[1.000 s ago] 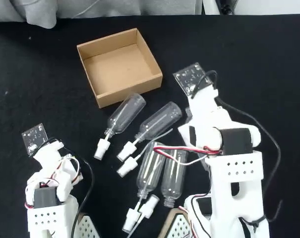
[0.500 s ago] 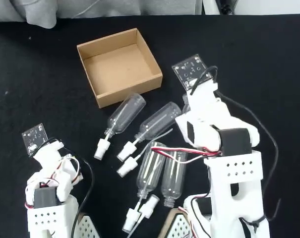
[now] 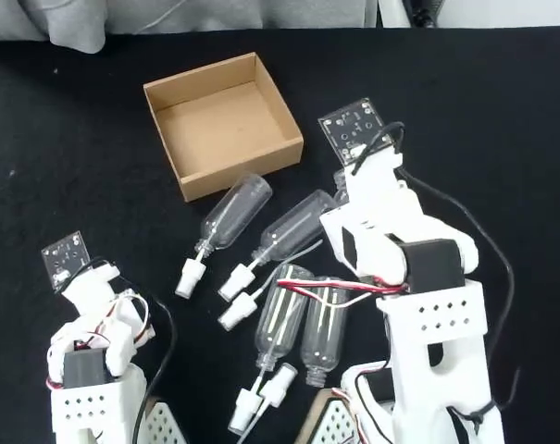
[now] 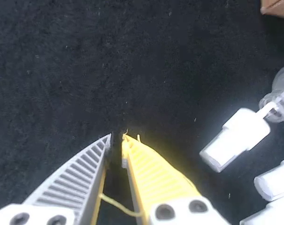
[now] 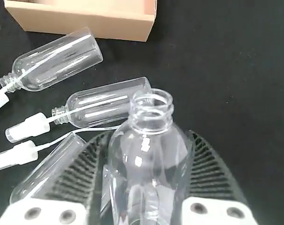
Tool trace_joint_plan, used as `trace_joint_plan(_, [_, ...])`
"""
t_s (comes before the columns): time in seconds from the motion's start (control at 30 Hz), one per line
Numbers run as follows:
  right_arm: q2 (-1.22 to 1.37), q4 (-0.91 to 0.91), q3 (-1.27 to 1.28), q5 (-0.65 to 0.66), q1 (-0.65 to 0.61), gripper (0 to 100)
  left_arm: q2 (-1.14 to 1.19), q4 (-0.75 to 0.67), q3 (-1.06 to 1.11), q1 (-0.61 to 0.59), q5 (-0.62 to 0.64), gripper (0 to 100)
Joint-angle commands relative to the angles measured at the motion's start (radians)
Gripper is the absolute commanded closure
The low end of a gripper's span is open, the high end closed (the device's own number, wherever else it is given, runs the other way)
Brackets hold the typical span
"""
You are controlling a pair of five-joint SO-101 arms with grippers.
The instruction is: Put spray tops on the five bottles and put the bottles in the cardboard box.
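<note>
Beside the cardboard box on the black bench, the right end effector grips an uncapped clear bottle, neck pointing away from the wrist, arm stretched over other bottles lying loose. Capping it well likely means holding that neck steady for a spray top. The left end effector hangs closed and empty nearby, arm folded low.

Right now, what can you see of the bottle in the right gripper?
The bottle is clear plastic and looks empty, with rounded shoulders and a threaded neck. Its mouth is open: no spray top on it. It sits between the fingers of the right gripper, which press on both its sides, with the neck pointing away from the wrist.
</note>
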Motion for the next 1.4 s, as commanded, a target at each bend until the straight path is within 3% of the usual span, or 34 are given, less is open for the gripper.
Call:
trace_joint_plan(0.0, [-0.111, -0.069, 0.045, -0.011, 0.011, 84.7, -0.008, 0.012, 0.024, 0.010, -0.003, 97])
trace_joint_plan(0.4, [-0.386, -0.235, 0.354, -0.012, 0.008, 84.7, -0.008, 0.012, 0.024, 0.010, -0.006, 97])
trace_joint_plan(0.9, [-0.527, -0.385, 0.573, -0.012, 0.008, 84.7, -0.008, 0.012, 0.024, 0.010, -0.006, 97])
trace_joint_plan(1.03, [-0.552, -0.411, 0.608, -0.066, 0.008, 84.7, -0.008, 0.012, 0.024, 0.013, -0.006, 97])
trace_joint_plan(1.2, [-0.585, -0.446, 0.654, -0.081, 0.008, 84.7, -0.008, 0.006, 0.022, 0.108, -0.008, 97])
trace_joint_plan(1.37, [-0.619, -0.445, 0.673, -0.081, 0.008, 84.7, -0.009, -0.035, -0.013, 0.113, -0.008, 97])
